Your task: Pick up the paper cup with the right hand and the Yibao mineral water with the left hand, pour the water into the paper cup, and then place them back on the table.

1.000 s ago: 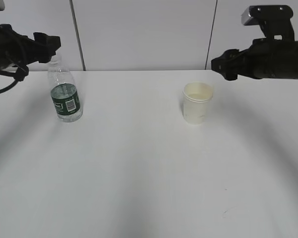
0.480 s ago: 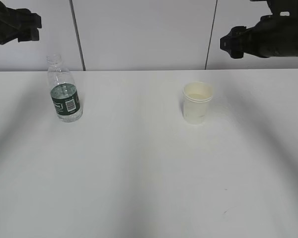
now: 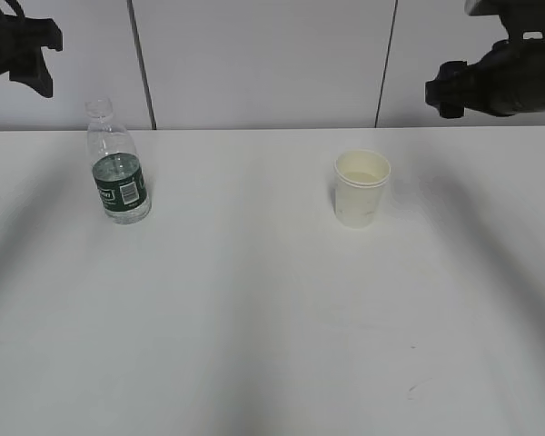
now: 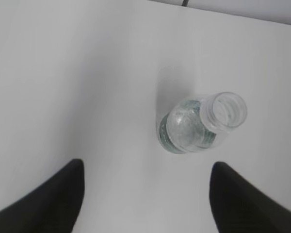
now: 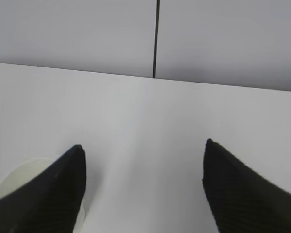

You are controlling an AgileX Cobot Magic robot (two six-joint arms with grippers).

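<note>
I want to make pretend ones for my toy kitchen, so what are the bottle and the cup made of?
The Yibao mineral water looks like thin clear plastic: you can see the wall through it, with shiny spots and a ribbed neck. Its dark green band looks like a printed label. The paper cup looks like matte off-white paper with a rolled rim, though that is a guess.

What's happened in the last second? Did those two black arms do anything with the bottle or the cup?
Both arms rose and drew outward: the left hand lifted clear of the bottle's neck toward the upper left corner, the right hand climbed and pulled back to the right. Neither took hold of anything; both grippers are open. The Yibao mineral water and the paper cup stand unmoved on the table.
</note>
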